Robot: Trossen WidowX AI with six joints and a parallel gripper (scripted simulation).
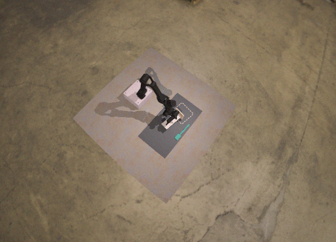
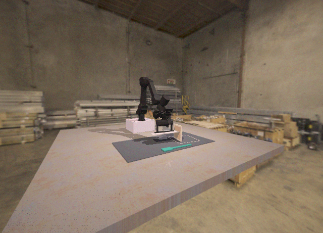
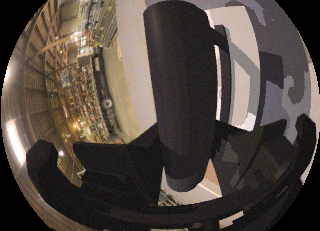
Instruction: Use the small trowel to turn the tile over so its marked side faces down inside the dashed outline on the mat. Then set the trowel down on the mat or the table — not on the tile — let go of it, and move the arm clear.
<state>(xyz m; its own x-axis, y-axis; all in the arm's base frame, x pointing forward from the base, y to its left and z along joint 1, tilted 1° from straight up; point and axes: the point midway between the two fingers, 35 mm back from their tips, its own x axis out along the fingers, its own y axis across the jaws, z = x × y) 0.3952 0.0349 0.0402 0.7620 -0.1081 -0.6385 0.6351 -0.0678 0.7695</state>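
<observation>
Your end effector (image 2: pixel 164 129) is clenched on a pale flat tool (image 2: pixel 163 133), which I take to be the trowel. Its blade is held level just above the mat (image 2: pixel 135 149). The tile (image 2: pixel 178 132) stands almost upright on one edge, right at the near side of the dashed outline (image 2: pixel 191 139), on the half of the counter (image 2: pixel 104 188) toward its right corner as the top view shows it.

Watch three things:
- The tile is balanced. If you draw the blade away, it may drop back toward the arm, marked side up, instead of tipping into the outline.
- Push too hard or too low and the bottom edge may skid along the mat. The tile would then land askew or partly across the dashes.
- The wrist view is mostly blocked by the trowel's handle, so you cannot check blade contact there. Judge it from the exterior view.

A teal tool (image 2: pixel 175 147) lies on the mat between the tile and the counter's near edge. A sliding tile could land on it or knock it.

Count: one tile, one dashed outline, one mat, two tools (one pale and held, one teal and lying free), one arm on one white pedestal (image 2: pixel 139 125).
</observation>
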